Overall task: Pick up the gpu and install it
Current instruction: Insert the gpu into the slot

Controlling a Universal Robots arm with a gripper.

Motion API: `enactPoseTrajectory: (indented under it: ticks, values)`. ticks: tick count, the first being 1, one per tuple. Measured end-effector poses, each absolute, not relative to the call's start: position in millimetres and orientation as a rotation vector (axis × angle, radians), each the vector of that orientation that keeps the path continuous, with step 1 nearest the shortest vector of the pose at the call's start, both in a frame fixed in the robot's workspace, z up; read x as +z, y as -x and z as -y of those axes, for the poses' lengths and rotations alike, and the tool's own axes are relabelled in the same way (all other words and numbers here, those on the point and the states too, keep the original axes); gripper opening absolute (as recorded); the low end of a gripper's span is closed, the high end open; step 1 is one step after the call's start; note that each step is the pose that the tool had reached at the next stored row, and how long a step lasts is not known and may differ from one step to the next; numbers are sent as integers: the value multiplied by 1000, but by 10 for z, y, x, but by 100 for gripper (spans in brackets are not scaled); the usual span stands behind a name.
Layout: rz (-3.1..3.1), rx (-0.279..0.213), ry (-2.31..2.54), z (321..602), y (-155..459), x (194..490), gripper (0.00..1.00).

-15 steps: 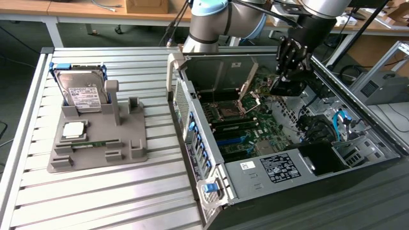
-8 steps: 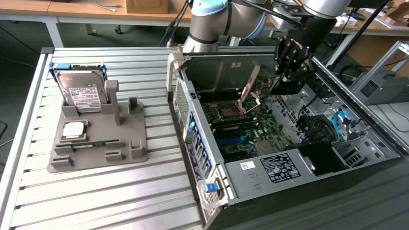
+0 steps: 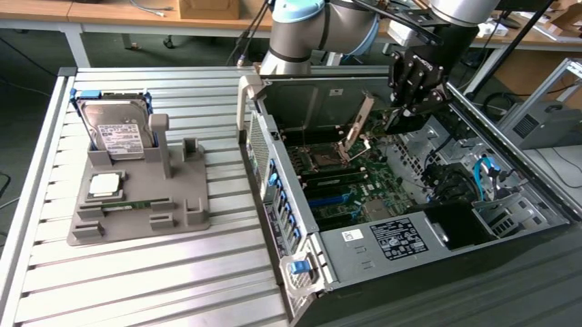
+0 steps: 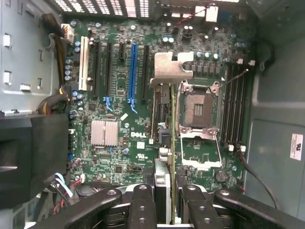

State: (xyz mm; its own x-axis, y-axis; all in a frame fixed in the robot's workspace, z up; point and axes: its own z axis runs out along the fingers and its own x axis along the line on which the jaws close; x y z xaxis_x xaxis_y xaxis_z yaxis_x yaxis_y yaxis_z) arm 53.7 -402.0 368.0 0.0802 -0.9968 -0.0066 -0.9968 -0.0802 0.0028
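Half the gpu inside gripper

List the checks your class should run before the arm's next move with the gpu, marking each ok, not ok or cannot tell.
1. The gpu is held by the tool: ok, the card sits edge-on between the fingers.
2. The gpu is inside the open computer case: ok, it hangs above the motherboard.
3. The blue expansion slot is free: ok, nothing is plugged in.
4. The card is parallel to that slot: ok, seen from the wrist.
5. The card is over that slot: not ok, it looks nearer the CPU socket.
6. The card is seated: not ok.
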Motion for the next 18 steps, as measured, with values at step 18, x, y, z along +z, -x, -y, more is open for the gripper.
enactPoseTrajectory:
  ticks: [18]
  values:
    - [-2119,10,2316,4042,-520,3621,27]
